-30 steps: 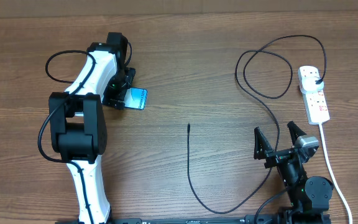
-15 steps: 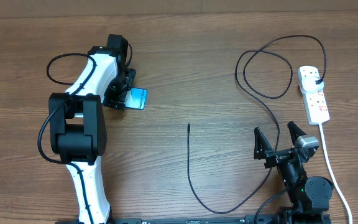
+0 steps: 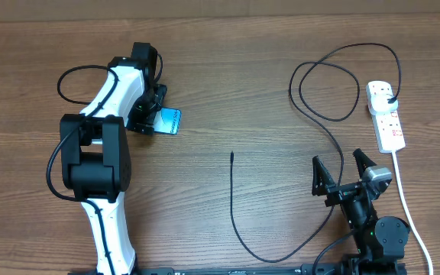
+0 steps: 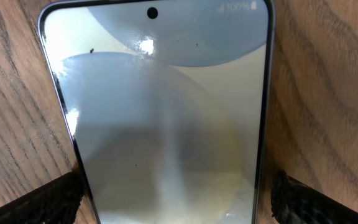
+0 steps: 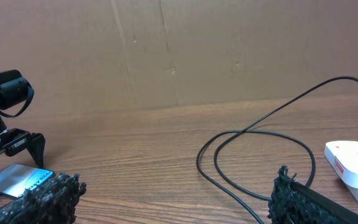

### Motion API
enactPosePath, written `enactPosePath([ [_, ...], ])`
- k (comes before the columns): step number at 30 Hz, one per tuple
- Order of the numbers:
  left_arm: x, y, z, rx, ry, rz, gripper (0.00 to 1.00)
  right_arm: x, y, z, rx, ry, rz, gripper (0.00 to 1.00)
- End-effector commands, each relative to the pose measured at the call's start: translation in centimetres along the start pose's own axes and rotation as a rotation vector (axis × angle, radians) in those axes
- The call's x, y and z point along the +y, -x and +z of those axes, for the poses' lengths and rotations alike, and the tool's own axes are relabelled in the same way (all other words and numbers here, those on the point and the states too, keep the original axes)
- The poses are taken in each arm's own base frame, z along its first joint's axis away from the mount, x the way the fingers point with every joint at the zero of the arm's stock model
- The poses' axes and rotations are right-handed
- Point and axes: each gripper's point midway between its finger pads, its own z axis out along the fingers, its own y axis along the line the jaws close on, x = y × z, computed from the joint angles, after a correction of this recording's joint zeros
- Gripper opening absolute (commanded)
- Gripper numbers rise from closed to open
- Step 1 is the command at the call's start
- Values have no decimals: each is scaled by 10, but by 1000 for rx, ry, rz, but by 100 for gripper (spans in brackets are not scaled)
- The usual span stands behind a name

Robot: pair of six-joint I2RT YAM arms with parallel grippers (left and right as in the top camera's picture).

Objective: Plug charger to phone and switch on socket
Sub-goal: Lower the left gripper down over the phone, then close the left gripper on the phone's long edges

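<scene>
The phone (image 4: 166, 124) lies flat on the table (image 3: 228, 76), far on the left side, with its screen up and glowing. The left end effector (image 4: 169, 202) sits over it with one finger by each long edge. They are spread about as wide as the phone, and a thin strip of wood shows by one finger (image 4: 297, 199), so it looks like it is not squeezing yet. The phone looks hard, thin and light. Its glass is smooth and could slip or crack, so the best hold is on its two long edges, gently, not on the screen. The charger (image 3: 231, 183) is a thin, floppy black cable. Its small tip (image 3: 232, 155) lies in the middle of the table, well apart from the phone. Its plug (image 3: 389, 95) sits in the white socket (image 3: 386, 116) far on the right. The cable will bend, so it is best pinched just behind the tip. The right end effector (image 3: 337, 160) is wide open and holds nothing.
</scene>
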Motion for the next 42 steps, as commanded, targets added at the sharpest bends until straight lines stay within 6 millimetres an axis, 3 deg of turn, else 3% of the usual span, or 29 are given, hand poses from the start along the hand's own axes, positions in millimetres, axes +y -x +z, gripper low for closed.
enactPosePath([
  [1, 10, -3, 19, -1, 38, -1, 100, 0, -2, 0, -5, 0, 2, 100],
  [14, 14, -3, 19, 4, 52, 57, 99, 0, -2, 0, -4, 0, 2, 100],
  [19, 17, -3, 19, 5, 65, 57, 90, 0, -2, 0, -5, 0, 2, 100],
  [27, 17, -3, 19, 5, 65, 48, 100, 0, -2, 0, -5, 0, 2, 100],
  [42, 17, -7, 19, 27, 62, -26, 99, 0, -2, 0, -5, 0, 2, 100],
])
